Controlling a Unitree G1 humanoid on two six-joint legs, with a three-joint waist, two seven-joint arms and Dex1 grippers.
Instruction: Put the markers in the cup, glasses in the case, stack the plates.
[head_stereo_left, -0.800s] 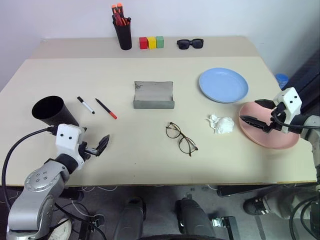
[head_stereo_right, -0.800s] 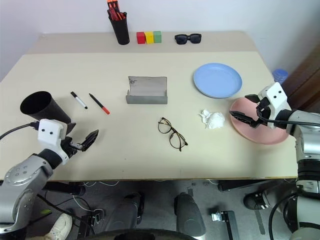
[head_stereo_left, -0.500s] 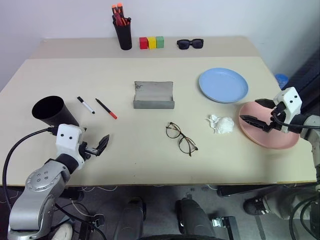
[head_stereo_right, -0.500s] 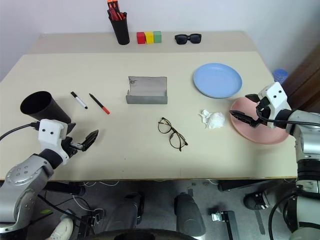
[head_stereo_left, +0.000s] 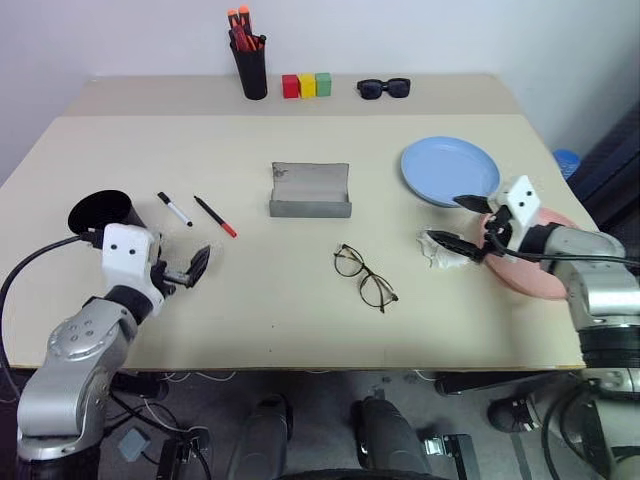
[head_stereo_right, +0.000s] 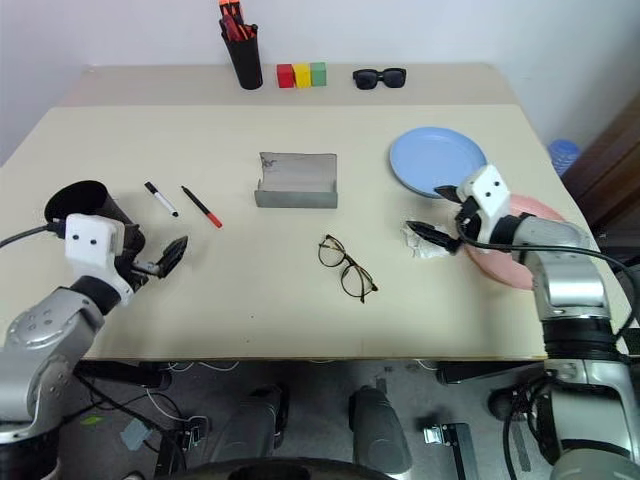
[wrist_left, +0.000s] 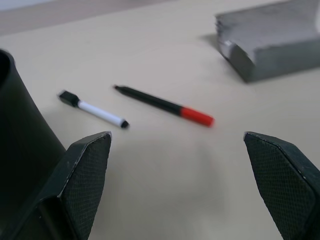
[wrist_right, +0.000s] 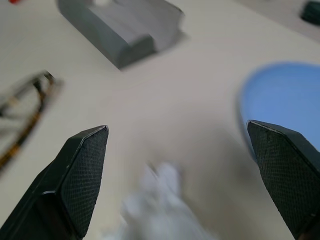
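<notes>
Nearest, in the lower left of the left eye view, the left hand (head_stereo_left: 185, 268) hovers over the table (head_stereo_left: 280, 300) with its fingers spread apart and empty, aimed roughly level towards the two markers; that pose looks like a readiness to reach for them, since the cup (head_stereo_left: 103, 215) stands upright just beside the hand at far left, mouth showing, well placed to receive them. At mid-right the right hand (head_stereo_left: 455, 222), also spread wide and holding nothing, reaches in over the edge of the pink plate (head_stereo_left: 535, 280) towards frame centre, its lower finger just above a crumpled white tissue (head_stereo_left: 445, 252); I judge the tissue sits in the way of stacking, though whether the hand means to clear it cannot be told. The glasses (head_stereo_left: 365, 277) lie open on the table at centre, a little below the case (head_stereo_left: 310, 191), whose lid stands raised, so they have a short trip. The white marker (head_stereo_left: 173, 208) and the red-tipped marker (head_stereo_left: 213, 216) lie side by side, apart, at left of centre. The blue plate (head_stereo_left: 450, 170) rests flat at upper right, just beyond the pink one, not yet stacked. Along the top edge stand a pen holder (head_stereo_left: 247, 60), three coloured blocks (head_stereo_left: 306, 84) and dark sunglasses (head_stereo_left: 384, 88)
</notes>
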